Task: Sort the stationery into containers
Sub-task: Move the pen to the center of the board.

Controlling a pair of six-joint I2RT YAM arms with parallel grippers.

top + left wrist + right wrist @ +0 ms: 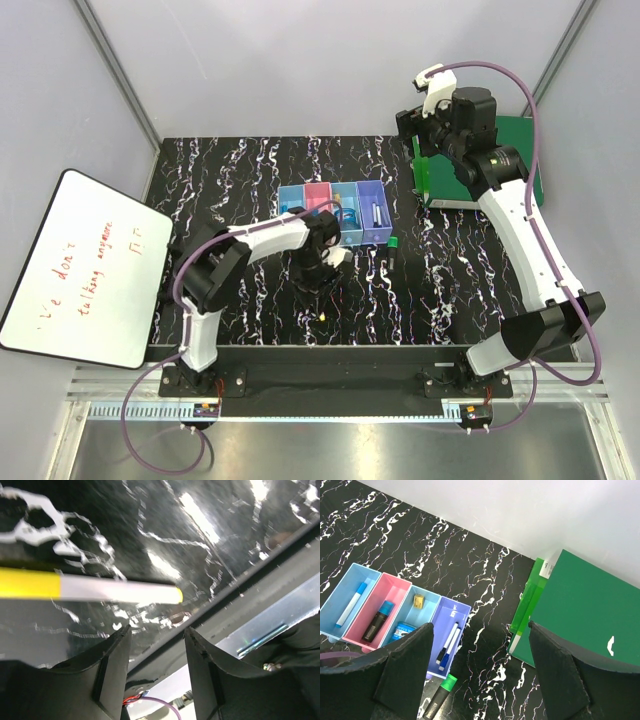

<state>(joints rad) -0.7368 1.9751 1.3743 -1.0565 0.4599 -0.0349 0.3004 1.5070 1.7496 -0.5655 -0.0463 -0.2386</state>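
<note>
Even, bright light fills the top and right wrist views, while the left wrist view is smeared with blur, white glare streaking the glossy table [150,525] at its upper right.

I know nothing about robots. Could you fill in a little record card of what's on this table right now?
bins: four joined, light blue, pink, light blue, purple
inside them: blue-capped white marker, dark marker, two pens, small bits
loose on table: green-capped marker, yellow-and-white pen
left jaws: apart, empty, pen lying just beyond them
right jaws: wide apart, empty, raised above the table
nearby: green folder, whiteboard
</note>
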